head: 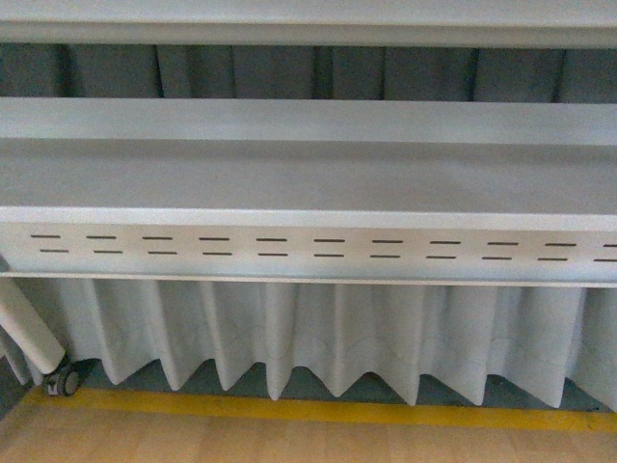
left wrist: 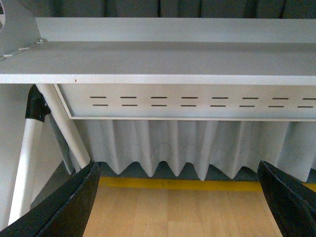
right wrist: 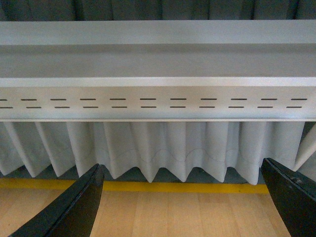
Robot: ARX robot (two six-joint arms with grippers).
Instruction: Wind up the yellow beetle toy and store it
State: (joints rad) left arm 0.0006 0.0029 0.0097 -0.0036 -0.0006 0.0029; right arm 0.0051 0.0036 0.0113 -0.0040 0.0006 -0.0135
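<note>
Grey drapes at the back, a pale grey tabletop (head: 308, 183) with another shelf (head: 308, 116) above it, and a slotted panel (head: 308, 249) running under the tabletop's front edge. That's the front view. Below it hangs a pleated skirt (head: 318, 338), then a yellow floor line (head: 318, 410) and wood flooring (head: 289, 444), with a caster (head: 66, 381) under the left end. Neither arm shows here, and there's no yellow beetle toy on the stretch of tabletop in view.

In the left wrist view you look at the tabletop's front-left corner from low down, with a white leg (left wrist: 64, 128) slanting below it. The left jaws are spread wide with nothing between them. No toy here either.

The right wrist view shows the front edge again, straight on. The right jaws are also wide apart and empty, and again there's no toy.

So I'd say we're at the very start: nothing has been picked up. The next move needs the arms raised over the front edge to actually find the car before anyone grabs or winds it.
</note>
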